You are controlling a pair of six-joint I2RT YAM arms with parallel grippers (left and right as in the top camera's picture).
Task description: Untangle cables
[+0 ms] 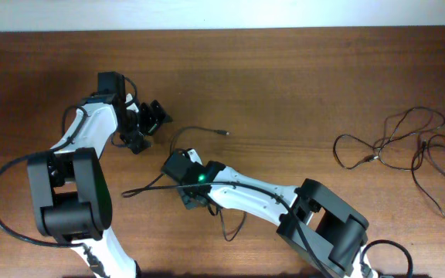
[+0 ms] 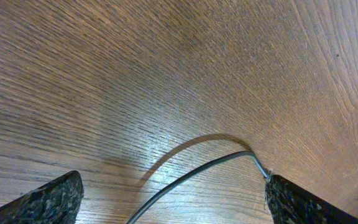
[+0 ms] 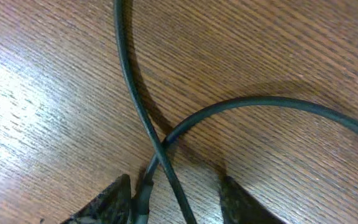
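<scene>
On the table [image 1: 284, 69], left fingers [image 2: 48, 199] wide apart; right fingers [image 3: 107, 205] half-spread astride crossed cables [image 3: 135, 106]

Cable near the middle, tangled cables [image 1: 417, 148] at right edge, crossed cable [image 3: 160, 144] between right fingers [image 3: 107, 205].

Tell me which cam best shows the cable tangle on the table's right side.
Overhead: the whole tangle lies in view, loops and all, unobstructed. Neither wrist view shows it; left shows one other strand, right two crossing strands.
</scene>
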